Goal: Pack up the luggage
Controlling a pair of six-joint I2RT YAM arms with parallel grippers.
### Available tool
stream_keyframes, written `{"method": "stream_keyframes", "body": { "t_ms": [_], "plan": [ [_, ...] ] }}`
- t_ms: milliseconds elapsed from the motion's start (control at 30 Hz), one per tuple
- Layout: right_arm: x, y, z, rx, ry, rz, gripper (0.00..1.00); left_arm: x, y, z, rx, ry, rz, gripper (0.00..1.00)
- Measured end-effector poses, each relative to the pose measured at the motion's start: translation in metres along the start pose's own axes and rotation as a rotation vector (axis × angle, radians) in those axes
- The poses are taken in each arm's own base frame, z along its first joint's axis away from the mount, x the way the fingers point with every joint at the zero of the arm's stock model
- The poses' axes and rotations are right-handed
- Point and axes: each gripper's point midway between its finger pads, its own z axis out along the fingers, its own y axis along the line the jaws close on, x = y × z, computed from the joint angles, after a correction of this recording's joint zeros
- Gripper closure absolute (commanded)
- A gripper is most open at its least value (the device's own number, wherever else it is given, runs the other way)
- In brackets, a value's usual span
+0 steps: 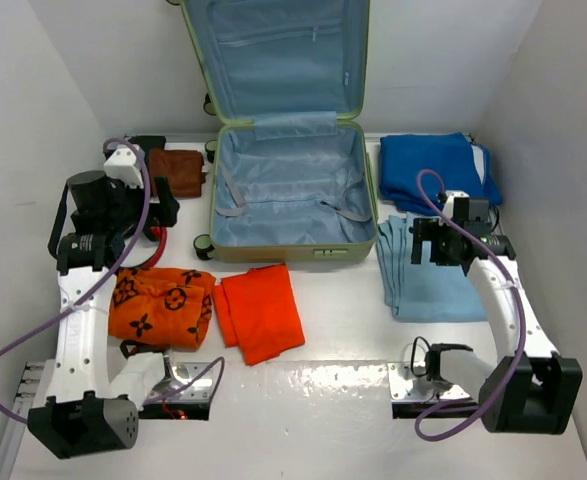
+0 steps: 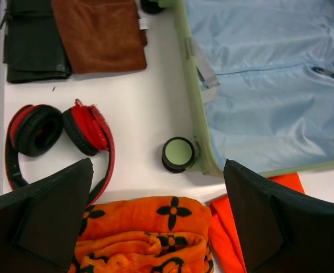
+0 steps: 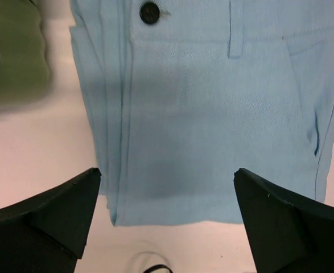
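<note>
While the luggage (image 1: 288,190) is lying open on the worktop (image 1: 333,420), you are holding the left gripper (image 2: 158,170) and the right gripper (image 3: 167,173) spread apart, both empty.

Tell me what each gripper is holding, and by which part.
Nothing is held. The left gripper hangs open near the headphones; the right gripper hangs open over the light blue trousers.
</note>
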Motion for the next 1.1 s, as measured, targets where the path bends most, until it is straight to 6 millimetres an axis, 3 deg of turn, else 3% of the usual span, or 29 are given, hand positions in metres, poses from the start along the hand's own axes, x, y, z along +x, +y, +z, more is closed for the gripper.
{"method": "stream_keyframes", "body": {
  "t_ms": [200,367,467,600,767,933,1100],
  "plan": [
    [0.021,0.000,-0.007,-0.003,0.036,-0.035,0.00,-0.003,-0.018,-0.005,0.054,-0.013,0.055,0.00],
    [0.058,0.042,0.004,-0.065,0.105,-0.203,0.00,-0.018,-0.023,0.000,0.067,-0.025,0.059,0.00],
    [0.075,0.049,0.015,-0.011,0.176,-0.282,0.00,-0.021,-0.021,0.008,0.064,-0.017,0.046,0.00],
    [0.078,0.056,0.033,0.075,0.192,-0.345,0.00,-0.017,-0.016,0.013,0.039,0.005,0.033,0.00],
    [0.072,0.049,0.052,0.206,0.189,-0.298,0.00,-0.019,-0.010,0.008,0.002,-0.007,0.040,0.00],
    [0.062,0.050,0.063,0.222,0.122,-0.203,0.00,-0.021,-0.007,0.006,-0.021,-0.015,0.050,0.00],
    [0.068,0.057,0.074,0.164,0.089,-0.124,0.00,-0.022,-0.004,0.007,-0.032,-0.014,0.051,0.00]
  ]
}}
